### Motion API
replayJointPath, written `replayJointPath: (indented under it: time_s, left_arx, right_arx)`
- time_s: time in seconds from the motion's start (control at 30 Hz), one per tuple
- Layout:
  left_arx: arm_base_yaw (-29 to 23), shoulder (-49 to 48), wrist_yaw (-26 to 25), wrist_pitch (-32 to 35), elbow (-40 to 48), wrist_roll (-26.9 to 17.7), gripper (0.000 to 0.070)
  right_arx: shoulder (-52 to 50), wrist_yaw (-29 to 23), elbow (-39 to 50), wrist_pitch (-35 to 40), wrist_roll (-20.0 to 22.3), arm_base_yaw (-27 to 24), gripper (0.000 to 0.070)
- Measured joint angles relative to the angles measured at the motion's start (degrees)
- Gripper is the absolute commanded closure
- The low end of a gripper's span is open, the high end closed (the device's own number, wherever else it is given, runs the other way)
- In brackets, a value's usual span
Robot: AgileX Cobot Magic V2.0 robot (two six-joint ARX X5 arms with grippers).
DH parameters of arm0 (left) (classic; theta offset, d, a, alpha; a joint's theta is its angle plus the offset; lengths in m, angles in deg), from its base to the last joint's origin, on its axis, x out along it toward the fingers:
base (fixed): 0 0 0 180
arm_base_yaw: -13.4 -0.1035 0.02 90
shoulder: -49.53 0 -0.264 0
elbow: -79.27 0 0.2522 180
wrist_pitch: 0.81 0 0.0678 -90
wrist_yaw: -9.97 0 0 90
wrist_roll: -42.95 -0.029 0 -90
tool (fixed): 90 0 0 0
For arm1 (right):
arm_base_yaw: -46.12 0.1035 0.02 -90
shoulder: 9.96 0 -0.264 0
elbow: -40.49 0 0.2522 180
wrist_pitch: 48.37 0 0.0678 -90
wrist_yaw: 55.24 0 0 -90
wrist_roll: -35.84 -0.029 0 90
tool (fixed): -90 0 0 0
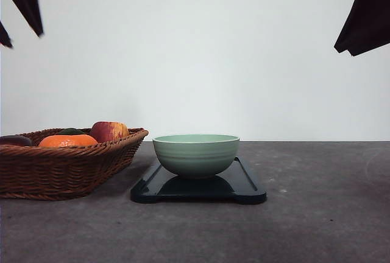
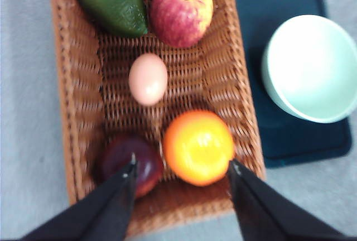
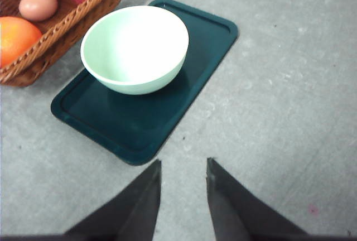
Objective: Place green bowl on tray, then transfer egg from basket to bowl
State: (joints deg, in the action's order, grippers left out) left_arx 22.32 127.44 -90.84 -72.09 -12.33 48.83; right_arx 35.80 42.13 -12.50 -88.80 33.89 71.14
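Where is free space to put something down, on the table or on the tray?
Bare grey table lies beside the dark rectangular tray, away from the brown wicker basket. The pale green ceramic bowl leaves one tray end free. The basket is crowded.

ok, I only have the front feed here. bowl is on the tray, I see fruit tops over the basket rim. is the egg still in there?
Observer: Yes. The egg lies on the floor of the basket, near the middle, touching no fruit.
Operator: what's around it?
Observer: An apple and a dark green fruit at one end, an orange and a dark purple fruit at the other.
Operator: left tool state?
Observer: The left tool is open above the basket, holding nothing, with the orange between its fingers in the left wrist view.
Operator: bowl empty?
Observer: Yes, the green bowl has nothing inside; it sits toward one end of the tray.
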Motion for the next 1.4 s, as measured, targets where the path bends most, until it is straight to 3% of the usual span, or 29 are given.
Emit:
replayJointPath:
  time_s: [0.43, 0.57, 0.93, 1.4]
  left_arx:
    - [0.98, 17.09, 1.76, 7.35, -4.6, -2.24, 0.0267]
    - [1.7, 19.69, 5.81, 8.34, -4.62, -2.95, 0.0268]
    - [3.39, 25.15, 9.23, 13.01, -4.64, -3.55, 0.0268]
    - [3.69, 29.99, 9.58, 13.18, -4.64, -3.54, 0.0268]
  right_arx:
    - [0.0, -0.02, 0.0, 0.67, -0.27, 0.0, 0.0542]
    - [0.0, -0.04, 0.0, 0.69, -0.44, 0.0, 0.0542]
    - [0.0, -0.34, 0.0, 0.71, -0.44, 0.0, 0.0542]
    - [0.0, -1.51, 0.0, 0.71, -0.46, 0.0, 0.0542]
